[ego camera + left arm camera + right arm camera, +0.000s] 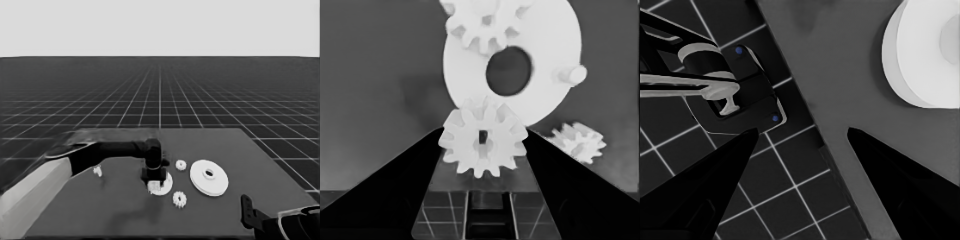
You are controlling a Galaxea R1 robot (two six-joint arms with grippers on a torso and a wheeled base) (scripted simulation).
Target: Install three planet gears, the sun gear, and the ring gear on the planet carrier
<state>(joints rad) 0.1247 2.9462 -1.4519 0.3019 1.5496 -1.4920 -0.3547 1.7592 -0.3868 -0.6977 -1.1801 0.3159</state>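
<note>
My left gripper [154, 180] reaches in from the left and stands over the near-left rim of the smaller round part [165, 183], the planet carrier. It is shut on a planet gear [482, 145], which touches both fingers just short of the carrier [540, 40]. Another gear [482, 22] sits on the carrier's far side, and a bare peg [572, 75] stands on its rim. Two loose gears [181, 164] [179, 199] lie on the table nearby. The larger round part [209, 177], the ring gear, lies to the right. My right gripper [248, 212] is parked open at the lower right corner.
A thin white piece [98, 171] lies left of the carrier, beside my left arm. In the right wrist view the table's edge, the larger round part [925, 55] and dark machinery [735, 85] past the table's edge show.
</note>
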